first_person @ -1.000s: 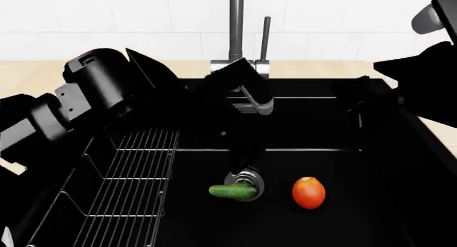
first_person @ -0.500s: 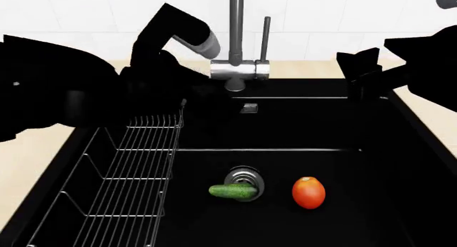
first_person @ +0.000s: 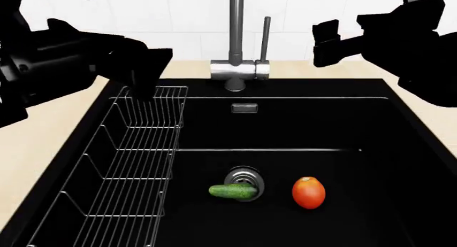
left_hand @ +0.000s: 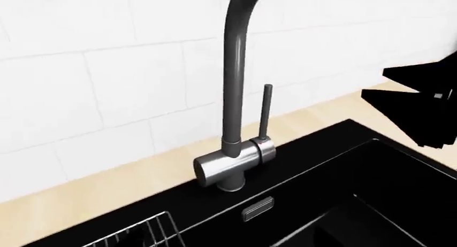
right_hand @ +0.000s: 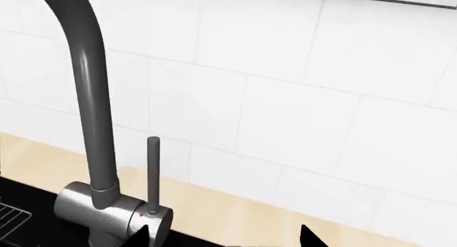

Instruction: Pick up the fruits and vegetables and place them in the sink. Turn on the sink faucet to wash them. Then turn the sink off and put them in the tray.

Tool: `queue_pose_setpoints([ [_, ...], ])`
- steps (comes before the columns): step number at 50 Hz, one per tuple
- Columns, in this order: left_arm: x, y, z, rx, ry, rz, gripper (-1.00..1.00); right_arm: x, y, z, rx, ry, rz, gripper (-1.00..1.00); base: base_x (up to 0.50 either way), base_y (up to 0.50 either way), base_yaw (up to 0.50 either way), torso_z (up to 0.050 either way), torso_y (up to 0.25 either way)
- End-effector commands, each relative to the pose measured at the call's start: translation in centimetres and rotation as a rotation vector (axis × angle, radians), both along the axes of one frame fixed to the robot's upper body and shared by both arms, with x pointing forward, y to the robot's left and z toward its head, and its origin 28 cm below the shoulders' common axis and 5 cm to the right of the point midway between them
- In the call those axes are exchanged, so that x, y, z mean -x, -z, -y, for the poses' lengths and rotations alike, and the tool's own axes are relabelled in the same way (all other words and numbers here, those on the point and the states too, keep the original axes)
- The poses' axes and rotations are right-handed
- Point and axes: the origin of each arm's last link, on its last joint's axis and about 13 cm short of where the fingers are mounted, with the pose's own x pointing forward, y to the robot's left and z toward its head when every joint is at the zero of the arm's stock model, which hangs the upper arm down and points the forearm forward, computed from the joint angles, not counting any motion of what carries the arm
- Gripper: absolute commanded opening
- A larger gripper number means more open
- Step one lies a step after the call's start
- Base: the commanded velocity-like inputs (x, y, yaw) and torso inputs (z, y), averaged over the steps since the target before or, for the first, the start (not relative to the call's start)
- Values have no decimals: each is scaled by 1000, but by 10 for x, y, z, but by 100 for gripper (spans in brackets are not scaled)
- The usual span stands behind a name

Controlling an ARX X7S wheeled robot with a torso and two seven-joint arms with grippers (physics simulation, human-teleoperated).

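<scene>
Lying side by side on the sink (first_person: pixel 400 167) floor: cucumber (first_person: pixel 233 191) touching the drain (first_person: pixel 244 179), red-orange fruit (first_person: pixel 309 192) just beside. Hovering left of the faucet (first_person: pixel 236 38), left gripper (first_person: pixel 146 68), jaw state unreadable. Hanging right of the lever (first_person: pixel 266 37), right gripper (first_person: pixel 327 41), fingertips apart, empty.

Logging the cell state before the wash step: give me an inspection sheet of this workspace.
Surface: light wood counter around the sink.
Job's things: cucumber beside the drain, red-orange fruit apart; faucet lever upright, no water seen; tray, a wire rack, at the left of the sink.
Clutter: none seen.
Grippers: left tool and right tool raised, nothing seen held; jaw state unclear.
Cables: nothing seen.
Surroundings: white tiled wall.
</scene>
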Motion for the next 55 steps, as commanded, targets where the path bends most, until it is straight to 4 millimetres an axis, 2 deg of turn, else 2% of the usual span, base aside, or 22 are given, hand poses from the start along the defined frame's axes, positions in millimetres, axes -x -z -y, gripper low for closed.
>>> queue_pose_setpoints([
  [1, 36, -25, -20, 60, -130, 81, 100, -54, -1, -26, 7, 26, 54, 100, 0, 0, 0, 0, 0],
  [10, 47, -41, -22, 147, -195, 97, 100, -100, -8, -49, -38, 54, 107, 100, 0, 0, 0, 0, 0],
  [14, 50, -45, -19, 151, -170, 118, 100, -118, -7, -61, -57, 71, 133, 100, 0, 0, 0, 0, 0],
  [21, 53, -50, -15, 144, -144, 146, 100, -123, 9, -77, -108, 87, 164, 100, 0, 0, 0, 0, 0],
  [30, 54, -49, -16, 143, -151, 140, 100, -124, 17, -93, -118, 47, 166, 100, 0, 0, 0, 0, 0],
  [42, 59, -57, -14, 120, -134, 165, 100, -126, 28, -92, -96, 60, 173, 100, 0, 0, 0, 0, 0],
  [55, 61, -62, -13, 105, -125, 184, 100, -125, 19, -88, -80, 76, 188, 100, 0, 0, 0, 0, -99],
])
